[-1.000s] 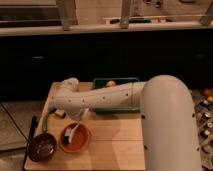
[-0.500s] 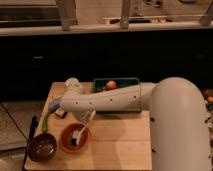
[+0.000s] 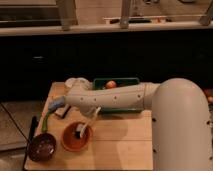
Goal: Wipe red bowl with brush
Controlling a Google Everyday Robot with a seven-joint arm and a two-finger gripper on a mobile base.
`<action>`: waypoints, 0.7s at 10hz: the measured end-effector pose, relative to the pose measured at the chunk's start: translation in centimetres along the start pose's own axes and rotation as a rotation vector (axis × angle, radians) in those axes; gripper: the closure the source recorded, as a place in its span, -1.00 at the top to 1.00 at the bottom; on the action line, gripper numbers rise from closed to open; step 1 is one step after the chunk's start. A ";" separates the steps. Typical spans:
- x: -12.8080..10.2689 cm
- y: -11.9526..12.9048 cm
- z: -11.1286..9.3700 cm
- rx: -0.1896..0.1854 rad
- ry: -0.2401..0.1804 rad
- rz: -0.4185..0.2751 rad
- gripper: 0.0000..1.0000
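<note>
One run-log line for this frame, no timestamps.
brush: head inside red bowl | gripper: above bowl's upper-right rim, mostly hidden under arm | maroon bowl: left of red bowl

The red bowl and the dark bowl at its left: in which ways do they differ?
The red bowl is orange-red with a lighter rim; the dark bowl is maroon-brown. The brush head rests in the red bowl, not in the dark bowl. The gripper, under the arm, is above the red bowl, not the dark one. Both are round, shallow, similar in size.
</note>
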 end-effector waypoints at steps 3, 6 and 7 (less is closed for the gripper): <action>-2.9 -1.9 -0.1 0.006 -0.013 -0.061 -1.00; -4.7 -0.7 0.2 -0.002 -0.029 -0.113 -1.00; -4.7 0.0 0.3 -0.010 -0.029 -0.102 -1.00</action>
